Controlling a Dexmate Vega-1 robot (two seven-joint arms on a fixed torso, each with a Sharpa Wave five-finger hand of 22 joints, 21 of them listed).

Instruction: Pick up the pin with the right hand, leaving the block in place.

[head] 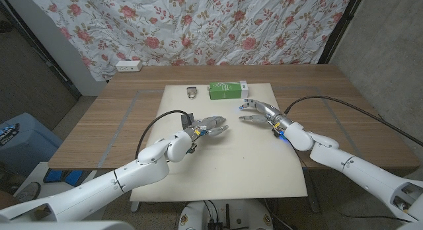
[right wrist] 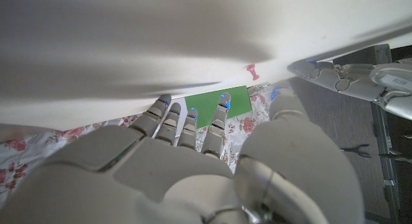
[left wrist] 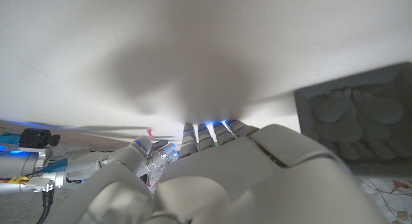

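Note:
A small red pin (right wrist: 252, 72) stands on the white mat (head: 198, 177), just beyond the fingertips of my right hand (right wrist: 193, 166); the pin (left wrist: 149, 130) also shows past that hand in the left wrist view. In the head view it is too small to pick out. The green block (head: 225, 90) lies at the mat's far edge, behind my right hand (head: 261, 113), whose fingers are spread and hold nothing. My left hand (head: 208, 129) hovers at the mat's middle, fingers apart and empty, a short way from the right hand.
A small dark grey object (head: 192, 92) lies on the mat left of the block. A white power strip (head: 128, 65) sits at the table's far left edge. Black cables trail from both wrists. A floral cloth hangs behind the table.

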